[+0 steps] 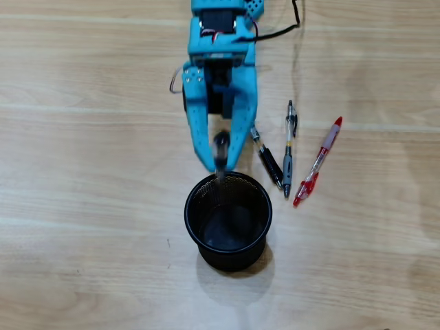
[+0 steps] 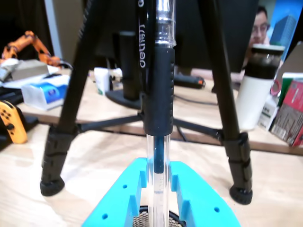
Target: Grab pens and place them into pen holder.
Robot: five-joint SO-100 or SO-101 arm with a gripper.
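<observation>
Landmark: holder [image 1: 228,237], a black mesh cup upright on the table [image 1: 82,206], mouth open to receive pens.
Gripper: gripper [image 1: 220,161] closed on a pen [image 1: 221,148]; in the wrist view both blue fingers [image 2: 124,194] press the clear barrel [image 2: 158,189].
Held pen: upright, lower end at the holder's far rim in the overhead view; held vertical, by my judgement, so it can drop straight in.
Alignment: tip sits at the rim, not over the centre; risk of catching the edge.
Waiting pens: dark pen [image 1: 269,159], grey pen [image 1: 289,151] and red pen [image 1: 317,163] lie flat beside the holder's right, apart from it.
Holder contents: seemingly empty.
</observation>
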